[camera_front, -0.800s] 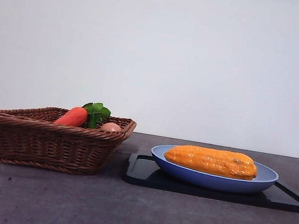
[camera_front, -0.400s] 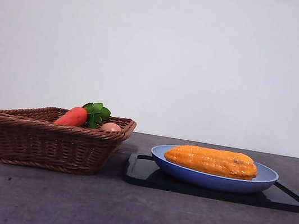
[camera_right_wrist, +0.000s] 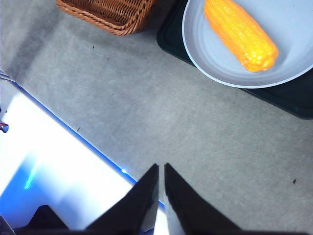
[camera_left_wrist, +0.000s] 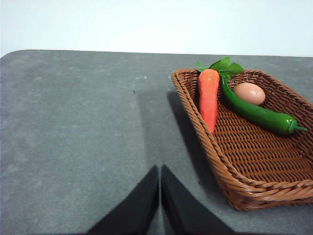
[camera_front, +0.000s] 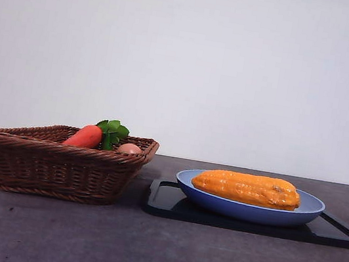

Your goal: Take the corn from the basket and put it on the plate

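Both sets of fingers are pressed together on nothing: the left gripper [camera_left_wrist: 160, 182] hangs over bare counter [camera_left_wrist: 78, 127] beside the basket [camera_left_wrist: 234, 183], the right gripper [camera_right_wrist: 161, 180] well clear of the plate [camera_right_wrist: 205, 56]. The corn [camera_front: 246, 188] lies lengthwise on that plate, so the task looks complete. Carrot [camera_left_wrist: 209, 97], egg [camera_left_wrist: 249, 93] and green pepper [camera_left_wrist: 257, 113] remain in the basket.
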`<state>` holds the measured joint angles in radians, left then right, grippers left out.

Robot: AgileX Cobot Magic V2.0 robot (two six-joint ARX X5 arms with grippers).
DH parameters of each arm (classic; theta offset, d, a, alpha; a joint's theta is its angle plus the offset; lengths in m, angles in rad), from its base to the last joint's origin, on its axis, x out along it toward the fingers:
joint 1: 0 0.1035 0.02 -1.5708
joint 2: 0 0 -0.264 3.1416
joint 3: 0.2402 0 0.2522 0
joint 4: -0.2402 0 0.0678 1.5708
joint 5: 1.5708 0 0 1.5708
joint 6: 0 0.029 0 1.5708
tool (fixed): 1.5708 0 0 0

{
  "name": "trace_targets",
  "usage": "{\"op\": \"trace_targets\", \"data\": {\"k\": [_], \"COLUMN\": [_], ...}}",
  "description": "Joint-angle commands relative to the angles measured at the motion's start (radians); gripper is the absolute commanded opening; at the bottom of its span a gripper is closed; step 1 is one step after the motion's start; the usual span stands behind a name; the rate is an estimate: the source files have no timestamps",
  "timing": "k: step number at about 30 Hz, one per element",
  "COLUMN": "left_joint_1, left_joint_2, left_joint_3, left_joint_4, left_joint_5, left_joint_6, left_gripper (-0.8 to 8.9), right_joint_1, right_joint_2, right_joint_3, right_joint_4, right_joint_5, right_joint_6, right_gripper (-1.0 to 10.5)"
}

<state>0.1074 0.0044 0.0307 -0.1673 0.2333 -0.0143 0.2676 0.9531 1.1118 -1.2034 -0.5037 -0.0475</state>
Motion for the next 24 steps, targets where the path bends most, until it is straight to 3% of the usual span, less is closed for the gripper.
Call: {"op": "trace_targets", "data": {"k": [1, 5, 11, 14, 18, 24], "left_joint_1": [0.004, 0.004, 0.004, 0.004, 0.004, 0.004], "left_joint_2": [-0.002, -0.002, -0.002, -0.002, -0.002, -0.002], "left_joint_3": [-0.028, -0.028, -0.028, -0.028, -0.028, -0.028], "left_joint_4": [-0.003, -0.003, 0.001, 0.004, 0.004, 0.005], "left_joint_5": [-0.002, -0.002, -0.002, -0.002, -0.002, -0.002], "left_joint_6": [-0.002, -0.002, -0.002, -0.002, -0.002, -0.002], "left_gripper": [0.07, 0.07, 0.07, 0.07, 0.07, 0.08], "right_joint_1": [0.003, 0.006, -0.048, -0.09, -0.165, -0.256], "right_joint_2": [0.006, 0.006, -0.047, -0.101, -0.211, -0.412], "right_joint_3": [0.018, 0.018, 0.002, -0.055, -0.21, -0.48], "right_joint_4": [0.006, 0.019, 0.249, 0.486, 0.803, 1.049], "right_joint_5": [-0.001, -0.001, 0.007, 0.003, 0.007, 0.045], "right_joint_6": [-0.007, -0.02, -0.199, -0.191, -0.126, -0.109], "right_gripper": [0.0, 0.0, 0.0, 0.0, 0.0, 0.0]}}
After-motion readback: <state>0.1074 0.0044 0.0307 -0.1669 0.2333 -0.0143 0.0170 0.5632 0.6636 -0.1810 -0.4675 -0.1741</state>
